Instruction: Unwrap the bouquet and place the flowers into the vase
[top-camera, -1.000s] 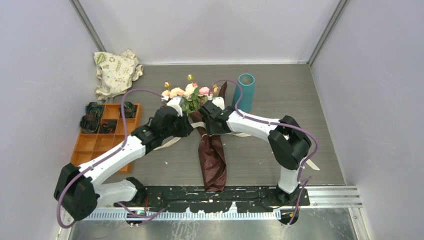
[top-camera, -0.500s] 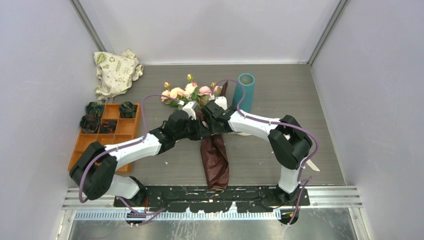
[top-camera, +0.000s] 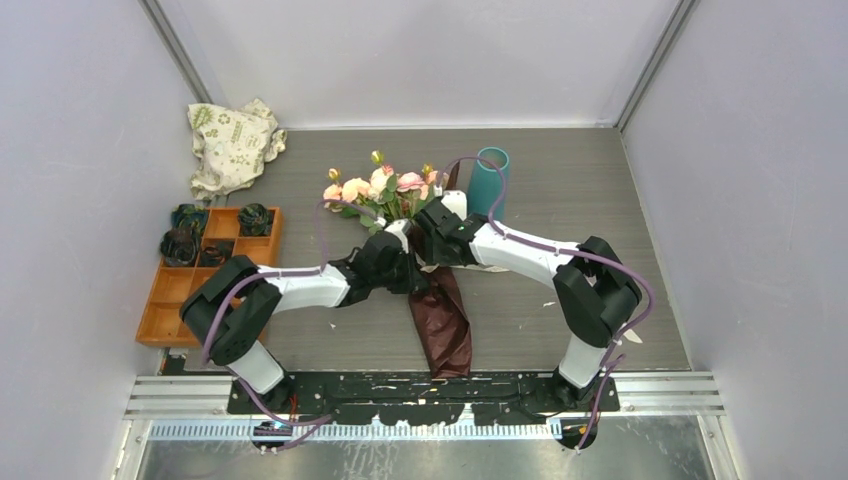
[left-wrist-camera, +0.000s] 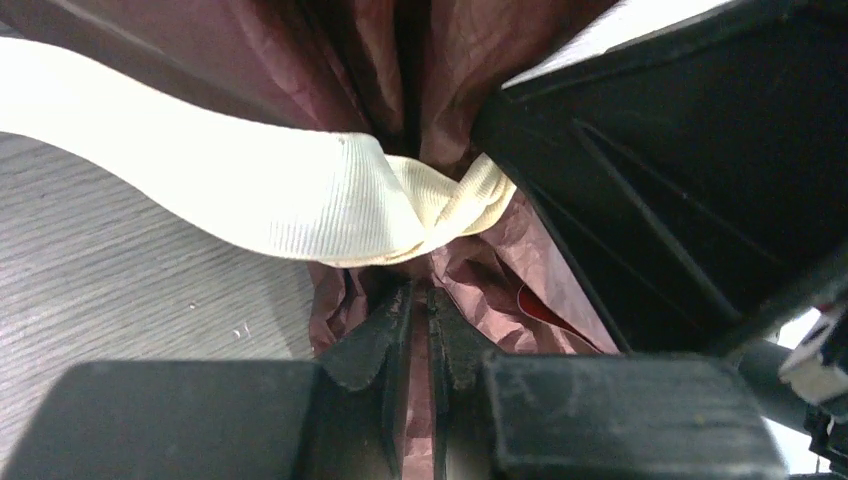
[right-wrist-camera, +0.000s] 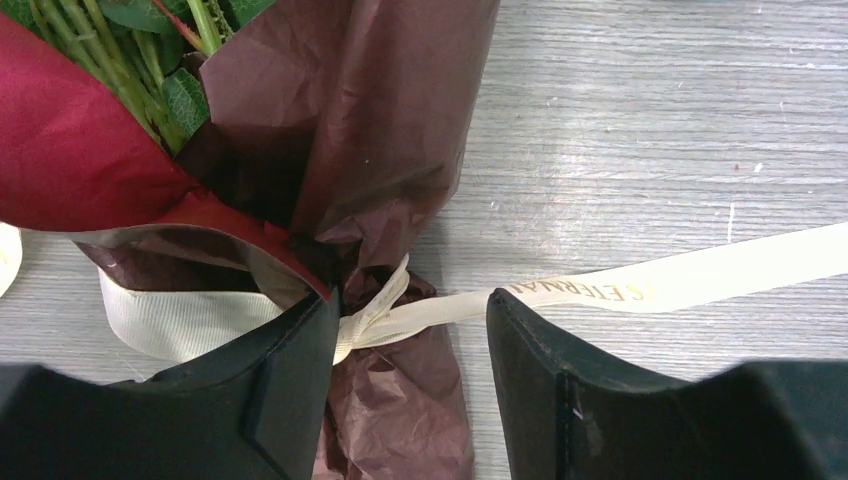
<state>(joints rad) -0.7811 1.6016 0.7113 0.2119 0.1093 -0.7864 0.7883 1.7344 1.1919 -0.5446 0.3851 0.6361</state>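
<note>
Centre of the table (top-camera: 620, 200), the bouquet (top-camera: 445, 312) lay with its long axis running 6 to 12 o'clock: wrapping paper (right-wrist-camera: 380, 130) tail nearest the bases, flowers (top-camera: 385, 188) at the far end. Both claws sat at the tied neck. The left gripper (left-wrist-camera: 420, 308) reached from 8 o'clock, arm low and stretched, fingers pressed nearly together, pinching wrapping paper just under the ribbon (left-wrist-camera: 250, 190) knot. The right gripper (right-wrist-camera: 412, 312) reached from 4 o'clock, jaws spread astride the knot, holding nothing. Likely next: loosen the knot; the right looked better placed. The vase (top-camera: 488, 180) stood upright at 1 o'clock, just right of the flowers.

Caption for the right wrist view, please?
Right gripper open, straddling the cream ribbon knot at the neck of the dark red wrapping paper.
</note>
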